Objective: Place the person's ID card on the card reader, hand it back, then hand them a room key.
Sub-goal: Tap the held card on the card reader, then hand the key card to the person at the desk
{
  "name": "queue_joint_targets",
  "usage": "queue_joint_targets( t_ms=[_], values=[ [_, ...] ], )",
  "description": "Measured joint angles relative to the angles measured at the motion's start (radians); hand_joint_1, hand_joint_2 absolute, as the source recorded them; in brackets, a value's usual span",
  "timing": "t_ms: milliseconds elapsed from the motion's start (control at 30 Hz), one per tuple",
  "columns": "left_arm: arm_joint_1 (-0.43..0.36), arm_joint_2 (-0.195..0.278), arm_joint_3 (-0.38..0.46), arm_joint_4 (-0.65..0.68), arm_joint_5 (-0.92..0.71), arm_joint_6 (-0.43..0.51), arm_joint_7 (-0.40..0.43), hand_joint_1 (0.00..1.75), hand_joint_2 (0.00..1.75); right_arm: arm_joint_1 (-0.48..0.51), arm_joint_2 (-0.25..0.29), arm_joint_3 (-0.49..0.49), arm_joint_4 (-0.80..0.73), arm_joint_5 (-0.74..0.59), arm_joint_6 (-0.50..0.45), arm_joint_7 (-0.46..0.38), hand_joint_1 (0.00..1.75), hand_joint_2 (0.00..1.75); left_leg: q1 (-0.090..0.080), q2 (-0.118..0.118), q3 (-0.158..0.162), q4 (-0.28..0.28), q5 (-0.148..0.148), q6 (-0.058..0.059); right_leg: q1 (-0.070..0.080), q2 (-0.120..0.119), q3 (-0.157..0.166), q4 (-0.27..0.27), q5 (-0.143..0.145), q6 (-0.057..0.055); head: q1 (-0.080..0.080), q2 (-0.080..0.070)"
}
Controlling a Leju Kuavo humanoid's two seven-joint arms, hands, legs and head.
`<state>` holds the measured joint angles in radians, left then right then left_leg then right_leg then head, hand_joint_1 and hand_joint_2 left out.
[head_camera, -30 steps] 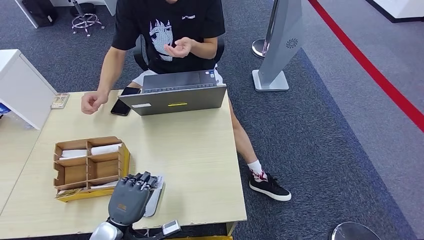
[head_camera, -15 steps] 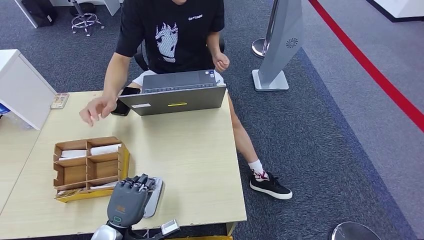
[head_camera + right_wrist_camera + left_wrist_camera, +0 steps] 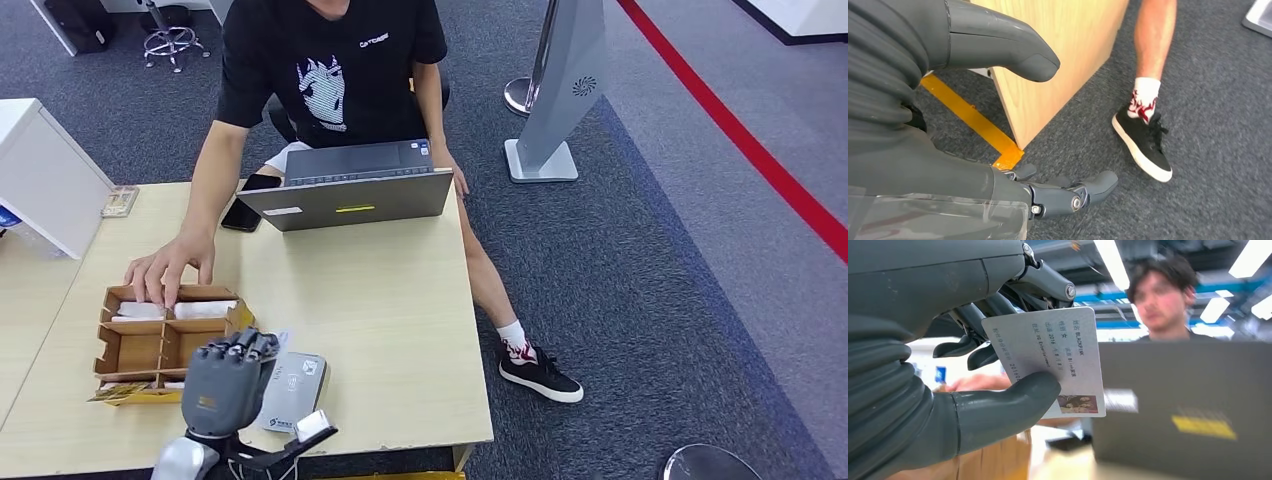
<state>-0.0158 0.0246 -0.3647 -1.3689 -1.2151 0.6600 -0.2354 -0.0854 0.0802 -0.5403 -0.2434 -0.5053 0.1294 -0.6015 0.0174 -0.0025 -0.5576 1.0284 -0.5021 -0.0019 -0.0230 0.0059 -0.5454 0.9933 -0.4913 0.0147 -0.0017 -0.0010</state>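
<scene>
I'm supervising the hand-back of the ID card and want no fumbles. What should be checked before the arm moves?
1. ID card pinched firmly in left hand: ok.
2. Card off the card reader: ok, wrist view shows it lifted.
3. Person's hand ready to receive: not ok, it is reaching into the wooden organizer.
4. Laptop out of the arm's path: cannot tell.
5. Right hand idle: ok, it hangs empty beside the table.
</scene>
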Motion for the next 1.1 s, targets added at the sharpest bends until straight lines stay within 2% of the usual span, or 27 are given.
queue_joint_targets(
  t_ms=[167,367,533,867,900,1000,1033,1100],
  values=[
    [-0.119,0.035,0.116,-0.024,0.013,-0.039,-0.017,1.75,1.75,-0.01,0.004,-0.002,-0.001,0.038,0.0,0.012,0.0,1.75,0.0,-0.001,0.001,0.0,0.001,-0.001,0.0,0.0,0.0,0.001,0.001,-0.001,-0.001,0.0],
    [-0.231,0.086,0.194,0.004,-0.026,-0.053,0.0,1.75,1.75,-0.023,0.011,-0.006,-0.003,0.064,0.0,0.024,0.0,1.75,0.001,-0.001,0.0,0.0,0.002,-0.002,0.0,0.0,0.0,0.001,0.001,-0.001,-0.001,0.0],
    [-0.26,0.107,0.221,0.029,-0.032,-0.051,0.002,1.75,1.75,-0.025,0.015,-0.007,-0.004,0.068,0.0,0.025,0.0,1.75,0.0,-0.001,0.0,0.0,0.002,-0.002,0.0,-0.001,0.0,0.001,0.001,-0.001,-0.001,0.0],
    [-0.267,0.126,0.246,0.046,-0.028,-0.049,0.01,1.73,1.75,-0.026,0.017,-0.012,-0.005,0.074,0.0,0.027,0.0,1.75,0.0,-0.001,0.0,0.0,0.002,-0.002,0.0,0.0,0.0,0.001,0.001,-0.001,-0.001,0.0],
    [-0.267,0.127,0.248,0.046,-0.027,-0.049,0.01,1.36,1.75,-0.026,0.018,-0.013,-0.005,0.075,0.0,0.027,0.0,1.75,0.0,-0.001,0.0,0.0,0.002,-0.002,0.0,0.0,0.0,0.001,0.001,-0.001,-0.001,0.0],
    [-0.263,0.127,0.251,0.046,-0.021,-0.049,0.01,0.06,1.75,-0.026,0.02,-0.017,-0.005,0.082,0.0,0.028,0.0,1.75,0.0,-0.001,0.0,0.0,0.002,-0.002,0.0,0.0,0.0,0.001,0.001,-0.001,-0.001,0.0],
    [-0.261,0.127,0.252,0.046,-0.018,-0.049,0.01,0.0,1.75,-0.026,0.02,-0.018,-0.005,0.084,0.0,0.028,0.0,1.75,0.0,-0.001,0.0,0.0,0.002,-0.002,0.0,0.0,0.0,0.001,0.001,-0.001,-0.001,0.0],
    [-0.252,0.127,0.255,0.046,-0.013,-0.048,0.009,0.0,1.75,-0.026,0.022,-0.022,-0.005,0.086,0.0,0.03,0.0,1.75,0.0,-0.001,0.0,0.0,0.002,-0.002,0.0,0.0,0.0,0.001,0.001,-0.001,-0.001,0.0]
  ],
)
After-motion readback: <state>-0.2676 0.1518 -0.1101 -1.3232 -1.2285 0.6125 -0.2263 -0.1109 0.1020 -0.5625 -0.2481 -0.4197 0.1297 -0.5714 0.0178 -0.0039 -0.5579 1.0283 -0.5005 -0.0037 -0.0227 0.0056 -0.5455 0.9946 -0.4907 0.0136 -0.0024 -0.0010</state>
